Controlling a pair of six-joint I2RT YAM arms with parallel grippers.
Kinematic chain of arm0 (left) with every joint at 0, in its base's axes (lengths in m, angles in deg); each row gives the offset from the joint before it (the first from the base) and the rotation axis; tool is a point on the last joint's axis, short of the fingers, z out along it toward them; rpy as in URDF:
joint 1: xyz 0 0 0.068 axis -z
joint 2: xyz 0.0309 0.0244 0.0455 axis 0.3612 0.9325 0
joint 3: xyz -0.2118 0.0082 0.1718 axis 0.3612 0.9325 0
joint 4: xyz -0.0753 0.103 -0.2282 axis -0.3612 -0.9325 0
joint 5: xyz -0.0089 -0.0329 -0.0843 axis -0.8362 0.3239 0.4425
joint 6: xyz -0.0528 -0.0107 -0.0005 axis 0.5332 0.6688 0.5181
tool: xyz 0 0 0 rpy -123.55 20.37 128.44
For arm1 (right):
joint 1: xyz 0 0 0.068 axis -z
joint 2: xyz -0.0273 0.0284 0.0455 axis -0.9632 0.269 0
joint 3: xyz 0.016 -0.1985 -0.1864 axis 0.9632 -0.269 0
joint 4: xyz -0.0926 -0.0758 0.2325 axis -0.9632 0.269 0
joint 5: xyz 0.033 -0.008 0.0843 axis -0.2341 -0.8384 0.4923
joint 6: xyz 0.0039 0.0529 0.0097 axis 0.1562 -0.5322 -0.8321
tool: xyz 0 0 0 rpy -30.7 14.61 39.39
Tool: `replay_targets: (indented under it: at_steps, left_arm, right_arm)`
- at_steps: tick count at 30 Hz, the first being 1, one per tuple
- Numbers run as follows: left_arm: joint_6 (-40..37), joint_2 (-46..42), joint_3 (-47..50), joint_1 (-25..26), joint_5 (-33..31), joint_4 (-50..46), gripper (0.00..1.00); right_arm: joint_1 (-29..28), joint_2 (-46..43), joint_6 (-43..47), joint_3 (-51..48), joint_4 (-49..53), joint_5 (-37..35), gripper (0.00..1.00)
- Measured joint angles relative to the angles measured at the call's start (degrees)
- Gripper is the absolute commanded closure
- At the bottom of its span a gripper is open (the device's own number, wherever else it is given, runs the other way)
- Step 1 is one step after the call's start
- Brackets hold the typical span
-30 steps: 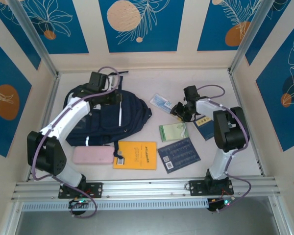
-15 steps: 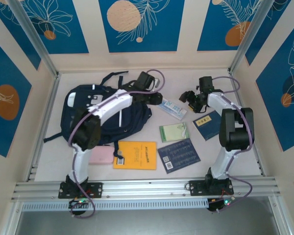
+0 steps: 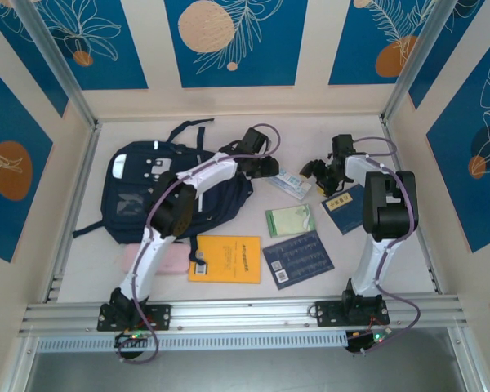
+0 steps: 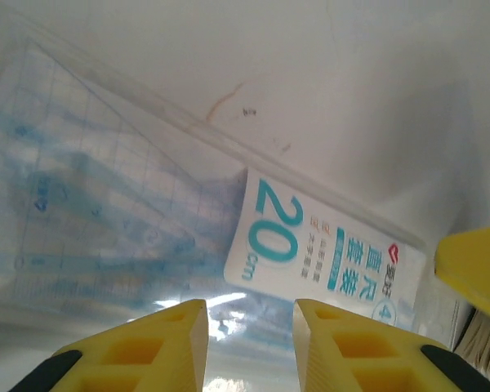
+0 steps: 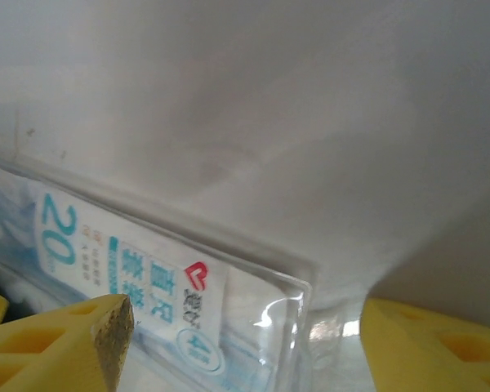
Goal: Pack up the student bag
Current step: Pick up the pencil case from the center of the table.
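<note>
- Student bag [image 3: 135, 196] is lying flat at the left rear of the table [image 3: 302, 135], with its front panel and white-grey patches facing up.
- Its long axis is running roughly left-right. Can't tell which end is the top.
- One strap loop is sticking out toward the back wall. Another strap is trailing off the bag's near-left corner.
- Left arm is reaching across the bag's right half. Left gripper [image 3: 268, 168] is hanging just past the bag's right edge, at a clear 20 cm ruler packet [image 3: 294, 185].
- Right gripper [image 3: 317, 170] is sitting at the packet's other end.
- Left wrist view is adding detail too fine for the top view: fingers parted by a narrow gap with nothing clamped, gridded film and the "20 cm" label below, and the right gripper's yellow finger at the frame's right edge.
- Right wrist view is showing wide-spread jaws with the packet's label corner lying between them, unpinched.
- Pink pencil case [image 3: 175, 263], orange book [image 3: 226, 259], dark blue booklet [image 3: 298, 258], green booklet [image 3: 290, 220] and navy booklet [image 3: 343, 204] are lying on the near side of the table.
- Table surface is showing matte off-white. Cream walls are carrying blue leaf-print panels [image 3: 229, 41], and an aluminium rail [image 3: 245, 314] is running along the near edge.
</note>
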Motion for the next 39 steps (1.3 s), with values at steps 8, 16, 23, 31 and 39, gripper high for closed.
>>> replay_targets:
  at_steps: [8, 16, 23, 31, 39]
  left_arm:
    - [2.23, 4.44, -3.87, -1.14, 1.70, -0.33, 0.70]
    - [2.71, 5.09, -4.48, -1.53, 3.96, -0.35, 0.76]
    - [3.13, 5.18, -4.48, -2.10, 5.07, -0.13, 0.75]
    - [5.07, 0.98, -0.20, -2.78, 8.72, 1.18, 0.44]
    - [10.45, -18.34, 16.37, -4.87, 11.76, 5.11, 0.35]
  right_arm:
    - [0.44, 0.74, 0.13, -0.02, -1.60, 5.42, 0.36]
    - [0.57, 2.43, -0.68, -1.05, -4.66, 11.28, 0.65]
    - [0.85, 1.36, -2.01, -5.40, -8.04, 12.70, 1.00]
    - [0.42, -6.12, -2.71, -8.13, -9.73, 12.70, 1.00]
    - [-0.66, -21.62, -6.78, -13.81, -13.33, 13.90, 1.00]
